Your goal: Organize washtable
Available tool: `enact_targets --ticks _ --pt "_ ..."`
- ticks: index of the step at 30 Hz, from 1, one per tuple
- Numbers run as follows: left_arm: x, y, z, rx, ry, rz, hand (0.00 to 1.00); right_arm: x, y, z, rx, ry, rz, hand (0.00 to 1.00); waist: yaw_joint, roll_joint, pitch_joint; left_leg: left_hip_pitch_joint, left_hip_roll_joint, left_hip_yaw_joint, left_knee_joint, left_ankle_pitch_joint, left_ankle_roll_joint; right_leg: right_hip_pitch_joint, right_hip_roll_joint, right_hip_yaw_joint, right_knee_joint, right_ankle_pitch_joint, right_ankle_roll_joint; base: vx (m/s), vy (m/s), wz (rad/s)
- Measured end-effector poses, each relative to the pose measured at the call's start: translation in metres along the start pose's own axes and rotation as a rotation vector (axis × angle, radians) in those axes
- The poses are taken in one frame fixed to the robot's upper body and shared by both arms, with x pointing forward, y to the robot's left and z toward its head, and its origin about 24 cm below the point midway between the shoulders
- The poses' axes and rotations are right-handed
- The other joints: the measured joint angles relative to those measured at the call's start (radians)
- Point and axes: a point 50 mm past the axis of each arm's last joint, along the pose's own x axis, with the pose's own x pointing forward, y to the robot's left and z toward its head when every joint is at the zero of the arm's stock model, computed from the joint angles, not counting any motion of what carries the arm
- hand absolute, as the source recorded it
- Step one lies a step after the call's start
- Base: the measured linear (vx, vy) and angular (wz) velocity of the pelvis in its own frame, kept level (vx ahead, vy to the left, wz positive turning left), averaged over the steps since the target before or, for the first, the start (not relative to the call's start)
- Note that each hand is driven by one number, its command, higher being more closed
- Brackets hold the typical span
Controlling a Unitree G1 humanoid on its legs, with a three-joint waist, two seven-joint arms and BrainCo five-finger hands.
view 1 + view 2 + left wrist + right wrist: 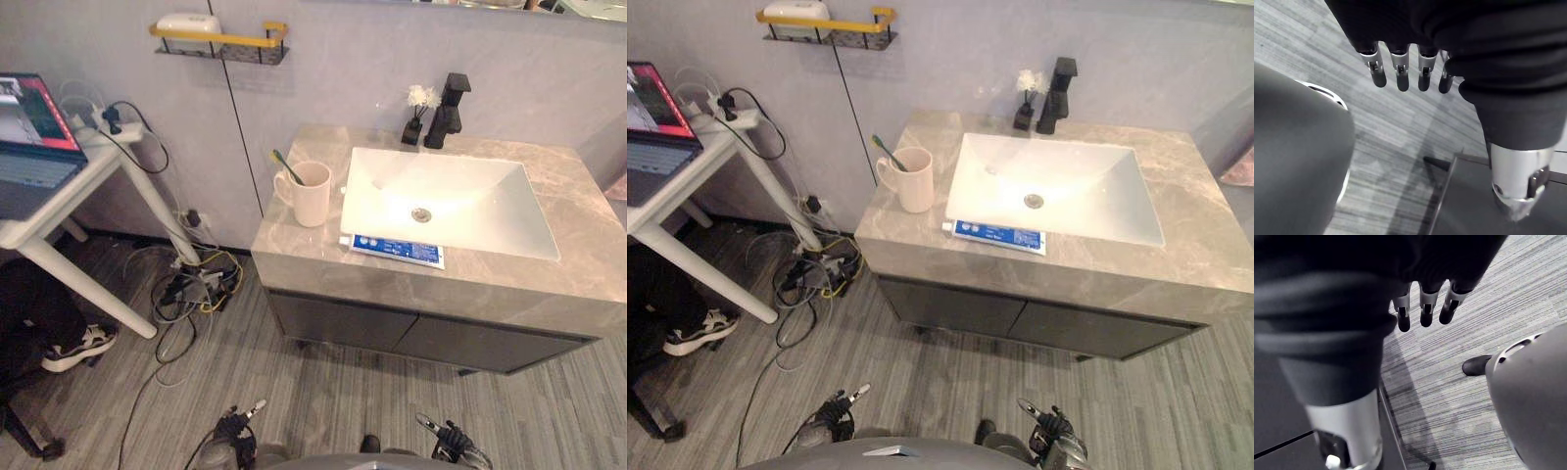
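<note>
both head eyes look down on the same washtable (pixel 294 250) from afar, while wrist views face the floor (pixel 1400 132).

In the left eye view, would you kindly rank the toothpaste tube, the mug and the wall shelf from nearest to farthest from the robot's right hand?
From the right hand, low in front of the counter:
1. toothpaste tube, on the counter's front edge, before the basin.
2. mug, on the counter, left of the basin.
3. wall shelf, high on the wall, beyond the counter's left end.

Left hand (pixel 1400 71), right hand (pixel 1426 308) — hanging, fingers straight
</note>
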Motion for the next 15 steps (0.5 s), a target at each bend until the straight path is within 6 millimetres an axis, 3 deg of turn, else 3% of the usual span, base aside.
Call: enact_targets --ticks 3,4,7,8,9,10,12,15 --pt "-0.001 0.002 0.0 -0.01 -0.003 0.007 0.0 0.0 -0.009 0.003 -0.01 -0.005 -0.021 0.0 0.013 0.026 0.024 -0.072 0.003 -0.053 0.169 0.031 0.001 0.003 -0.001 0.054 0.028 -0.004 -0.001 -0.18 0.036 -0.52" --pt "-0.001 0.003 -0.002 -0.019 0.003 0.012 0.0 0.0 -0.013 0.002 -0.006 -0.004 -0.031 0.0 0.009 0.033 0.027 -0.072 -0.013 -0.055 0.148 0.006 0.009 -0.005 -0.015 0.07 0.023 -0.004 0.0 -0.09 0.089 -0.38" --pt "-0.002 0.01 -0.012 -0.04 0.046 0.039 0.0 -0.002 -0.025 -0.003 0.019 0.012 -0.072 0.0 0.0 0.04 0.027 -0.048 -0.052 -0.057 -0.069 -0.041 0.01 -0.023 -0.034 0.084 -0.019 0.013 0.029 -0.03 0.154 -0.22" --pt "-0.005 0.012 -0.023 -0.052 0.079 0.048 0.0 -0.003 -0.035 -0.006 0.025 0.017 -0.096 0.0 -0.001 0.065 0.013 -0.024 -0.049 -0.069 -0.198 -0.06 0.01 -0.023 -0.015 0.088 -0.055 0.028 0.052 0.01 0.146 -0.34" --pt "-0.008 0.012 -0.031 -0.055 0.104 0.05 0.0 -0.003 -0.036 -0.003 0.033 0.012 -0.102 0.0 0.006 0.091 0.008 -0.035 -0.038 -0.07 -0.213 -0.038 0.017 -0.005 0.0 0.095 -0.067 0.041 0.06 0.15 0.219 -0.38" --pt "-0.012 0.014 -0.045 -0.054 0.16 0.056 0.0 -0.003 -0.037 -0.005 0.049 0.016 -0.107 0.0 0.001 0.085 0.011 -0.022 -0.045 -0.055 -0.231 -0.039 0.018 -0.026 -0.01 0.111 0.046 0.028 0.055 0.15 0.162 -0.17" --pt "-0.014 0.032 -0.051 -0.031 0.174 0.095 0.0 -0.005 -0.036 -0.016 0.063 0.047 -0.11 0.0 -0.003 0.024 -0.003 0.016 -0.113 -0.048 -0.295 -0.034 0.023 0.024 -0.065 0.112 0.003 -0.033 0.069 0.17 0.081 0.05" --pt "-0.014 0.029 -0.051 -0.008 0.175 0.082 0.0 -0.006 -0.034 -0.022 0.072 0.065 -0.107 0.0 -0.003 0.018 -0.044 0.047 -0.16 -0.04 -0.395 0.008 0.039 0.013 -0.1 0.11 -0.024 -0.036 0.088 0.2 0.044 0.07"
